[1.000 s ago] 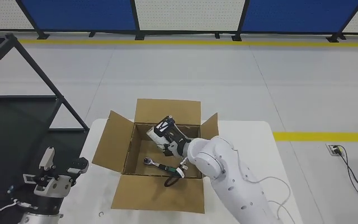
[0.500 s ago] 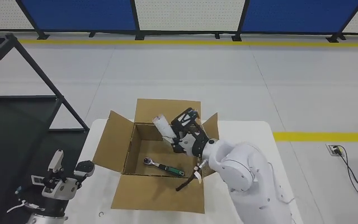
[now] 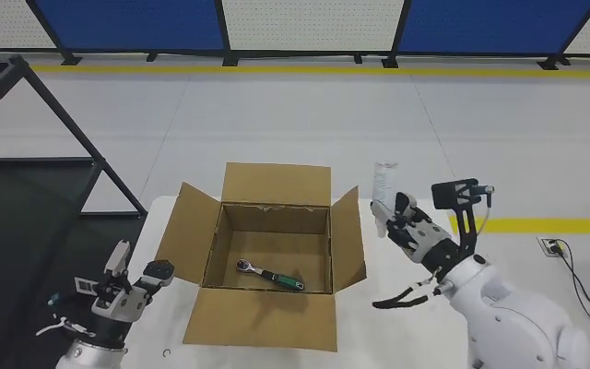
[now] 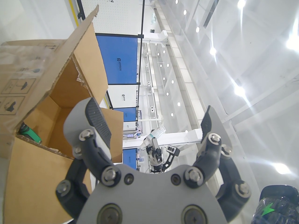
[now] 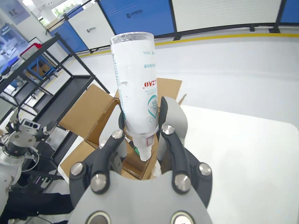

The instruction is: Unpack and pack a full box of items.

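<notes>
An open cardboard box [image 3: 277, 254] stands on the white table [image 3: 406, 318]. Inside it lies a ratchet wrench with a green handle [image 3: 272, 274], whose green end peeks out [image 4: 29, 132] in the left wrist view. My right gripper [image 3: 395, 217] hangs to the right of the box, above the table, shut on a clear bottle with a white label [image 5: 135, 82]. The bottle [image 3: 383, 180] points cap-down into the gripper [image 5: 140, 115]. My left gripper [image 4: 151, 117] is open and holds nothing, low beside the box's left flap [image 3: 138, 277].
A black shelf rack [image 3: 46, 184] stands left of the table. Blue and white partition panels [image 3: 304, 23] line the far side beyond a yellow floor stripe. The box flaps [image 3: 346, 235] splay outward. A black cable [image 3: 406, 297] dangles under the right arm.
The right gripper has lifted the bottle out of the box and swung it to the right, clear of the flap. The left gripper has drifted a little toward the box.
</notes>
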